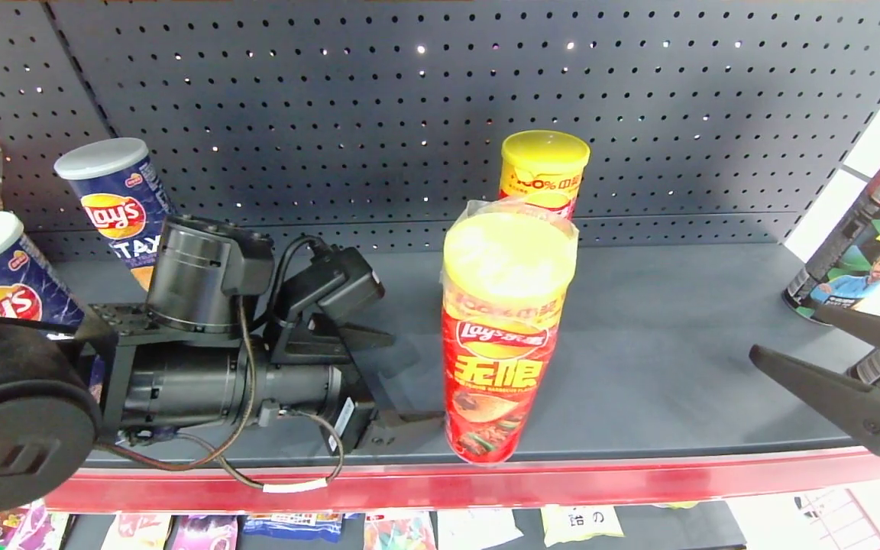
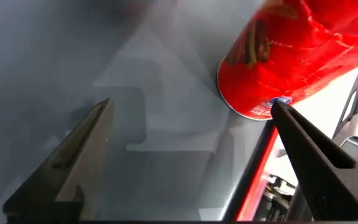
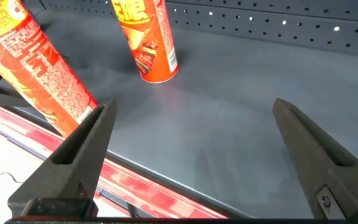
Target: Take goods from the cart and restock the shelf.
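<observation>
Your red chip can upright at the front edge of the shelf, long axis vertical, yellow lid up, your left gripper just beside it, fingers spread, your right gripper well apart, also spread.

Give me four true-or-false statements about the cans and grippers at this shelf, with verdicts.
1. The front red can stands upright near the front edge of the shelf. True.
2. The left gripper is shut on it. False: it is open, and the can is beside one fingertip, not between the two.
3. A second red can stands behind, nearer the pegboard. True.
4. The right gripper holds a can. False: it is open and empty.
</observation>
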Robot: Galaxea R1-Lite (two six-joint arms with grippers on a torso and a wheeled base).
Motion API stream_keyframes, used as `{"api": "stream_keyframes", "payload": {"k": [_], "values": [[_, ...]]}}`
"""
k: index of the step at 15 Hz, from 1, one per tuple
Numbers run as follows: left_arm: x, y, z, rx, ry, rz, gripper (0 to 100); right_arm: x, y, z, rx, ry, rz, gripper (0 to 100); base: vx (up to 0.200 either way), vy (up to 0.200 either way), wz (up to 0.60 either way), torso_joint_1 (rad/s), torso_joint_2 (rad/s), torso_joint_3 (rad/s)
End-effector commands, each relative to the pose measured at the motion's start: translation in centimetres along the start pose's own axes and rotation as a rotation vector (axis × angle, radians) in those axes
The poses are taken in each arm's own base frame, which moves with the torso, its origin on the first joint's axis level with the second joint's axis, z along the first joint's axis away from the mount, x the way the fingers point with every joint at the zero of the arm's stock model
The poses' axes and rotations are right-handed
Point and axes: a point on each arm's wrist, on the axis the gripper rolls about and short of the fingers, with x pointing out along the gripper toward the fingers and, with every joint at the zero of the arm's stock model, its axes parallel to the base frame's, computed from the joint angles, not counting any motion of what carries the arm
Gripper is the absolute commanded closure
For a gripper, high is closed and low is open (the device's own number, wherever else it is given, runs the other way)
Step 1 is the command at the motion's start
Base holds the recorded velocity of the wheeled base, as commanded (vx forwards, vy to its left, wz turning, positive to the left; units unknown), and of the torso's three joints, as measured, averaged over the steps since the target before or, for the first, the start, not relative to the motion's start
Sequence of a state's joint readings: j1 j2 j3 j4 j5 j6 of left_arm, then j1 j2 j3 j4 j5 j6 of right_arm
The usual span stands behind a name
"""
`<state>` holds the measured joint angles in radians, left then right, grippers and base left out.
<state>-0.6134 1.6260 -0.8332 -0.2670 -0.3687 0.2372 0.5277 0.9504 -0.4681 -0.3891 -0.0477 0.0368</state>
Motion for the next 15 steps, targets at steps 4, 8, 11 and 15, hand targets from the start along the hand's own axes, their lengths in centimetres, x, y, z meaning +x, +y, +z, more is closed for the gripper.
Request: {"api": "stream_keyframes", "payload": {"k": [4,8,11,15], "values": [[1.3,-0.3,0.6,0.014,-0.002,-0.026,0,0.2,0.0,-0.1,0.000,0.008,0.000,0,0.000,0.000,0.00,0.000,0.00,0.000],[1.8,-0.3,0.5,0.013,0.007,-0.032,0,0.1,0.0,-0.1,0.001,0.007,0.000,0,0.000,0.000,0.00,0.000,0.00,0.000],[1.9,-0.2,0.9,0.017,-0.003,-0.030,0,0.1,0.0,-0.1,0.001,0.008,0.000,0,0.000,0.000,0.00,0.000,0.00,0.000],[2.4,-0.7,1.2,0.028,-0.006,-0.052,0,0.2,0.0,-0.2,0.001,0.010,0.000,0,0.000,0.000,0.00,0.000,0.00,0.000]]}}
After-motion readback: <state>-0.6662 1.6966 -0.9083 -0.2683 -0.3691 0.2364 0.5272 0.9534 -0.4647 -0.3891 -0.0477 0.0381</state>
